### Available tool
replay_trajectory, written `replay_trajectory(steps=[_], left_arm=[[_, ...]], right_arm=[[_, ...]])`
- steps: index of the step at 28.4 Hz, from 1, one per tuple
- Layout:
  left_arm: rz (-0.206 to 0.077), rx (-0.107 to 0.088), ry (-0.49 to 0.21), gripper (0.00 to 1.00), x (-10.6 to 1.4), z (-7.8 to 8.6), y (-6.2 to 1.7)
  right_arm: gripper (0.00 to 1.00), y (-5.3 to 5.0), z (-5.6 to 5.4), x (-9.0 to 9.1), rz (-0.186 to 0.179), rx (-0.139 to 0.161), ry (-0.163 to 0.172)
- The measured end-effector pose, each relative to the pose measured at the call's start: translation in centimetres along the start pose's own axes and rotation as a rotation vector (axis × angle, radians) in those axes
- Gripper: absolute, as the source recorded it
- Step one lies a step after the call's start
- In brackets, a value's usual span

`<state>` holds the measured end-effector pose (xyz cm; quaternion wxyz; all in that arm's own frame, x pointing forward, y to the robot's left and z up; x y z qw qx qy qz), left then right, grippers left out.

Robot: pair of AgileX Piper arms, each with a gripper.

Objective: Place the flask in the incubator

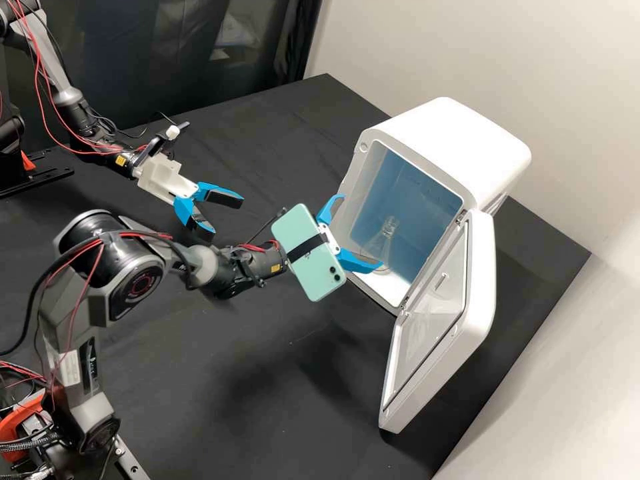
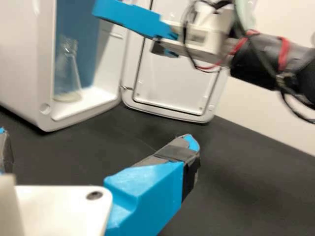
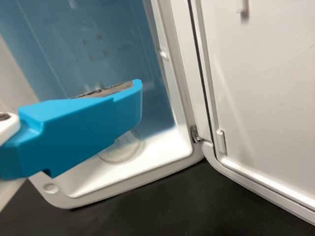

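A clear glass flask (image 1: pixel 387 235) stands upright on the floor of the white incubator (image 1: pixel 460 143), whose door (image 1: pixel 443 313) hangs open. My right gripper (image 1: pixel 345 237) is open at the incubator's mouth, just in front of the flask, holding nothing. In the right wrist view one blue finger (image 3: pixel 83 123) partly covers the flask's base (image 3: pixel 122 150). My left gripper (image 1: pixel 208 207) is open and empty above the bench, well back from the incubator. In the left wrist view the flask (image 2: pixel 66 69) stands inside the blue-lit chamber, and the right arm's finger (image 2: pixel 130 19) is near it.
A mint-green phone (image 1: pixel 309 252) is strapped to the right arm's wrist. The open door (image 2: pixel 172 73) stands beside the chamber opening. Black bench (image 1: pixel 267 373) stretches bare in front of the incubator. Red cables run along both arms.
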<state>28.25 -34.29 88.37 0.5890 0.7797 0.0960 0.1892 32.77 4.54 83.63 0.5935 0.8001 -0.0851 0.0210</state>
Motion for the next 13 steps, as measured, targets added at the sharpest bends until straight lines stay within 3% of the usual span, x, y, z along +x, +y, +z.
replay_trajectory(steps=[2,5,11,13], left_arm=[[0.024,0.042,0.029,1.0,-0.2,0.5,0.03],[0.045,0.062,0.026,1.0,-0.4,1.0,0.1],[0.083,0.064,0.011,1.0,-1.0,1.2,0.14],[0.107,0.044,0.0,1.0,-1.2,1.1,0.22]], right_arm=[[1.0,0.4,0.2,-1.0,0.016,0.013,0.01],[1.0,0.7,0.4,-2.0,0.028,0.012,0.02],[1.0,0.7,0.4,-2.3,0.029,0.011,0.021],[1.0,0.7,0.5,-2.3,0.029,0.01,0.02]])
